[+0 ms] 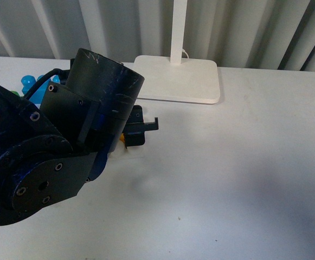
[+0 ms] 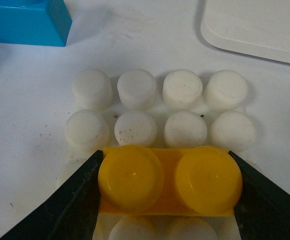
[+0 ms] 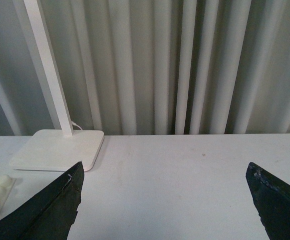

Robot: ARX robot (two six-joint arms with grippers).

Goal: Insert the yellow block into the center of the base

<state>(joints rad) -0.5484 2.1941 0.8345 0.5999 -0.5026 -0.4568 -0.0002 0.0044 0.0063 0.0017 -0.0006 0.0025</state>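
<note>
Left wrist view: yellow block (image 2: 169, 180) between end effector (image 2: 167, 200) fingers.

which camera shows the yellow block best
The left wrist view: the yellow block is in the lower middle of the frame, both studs visible, held between the left gripper fingers over the base. The front view shows only a sliver behind the arm; the right wrist view shows none.

We see a smooth white rectangular lamp foot (image 1: 180, 79) resting on the white tabletop (image 1: 244, 179), with its slim white pole (image 1: 178, 30) rising upright near the foot's back edge. Behind hangs a pale pleated curtain (image 3: 184, 65). A blue plastic brick (image 2: 27, 22) lies on the table.
</note>
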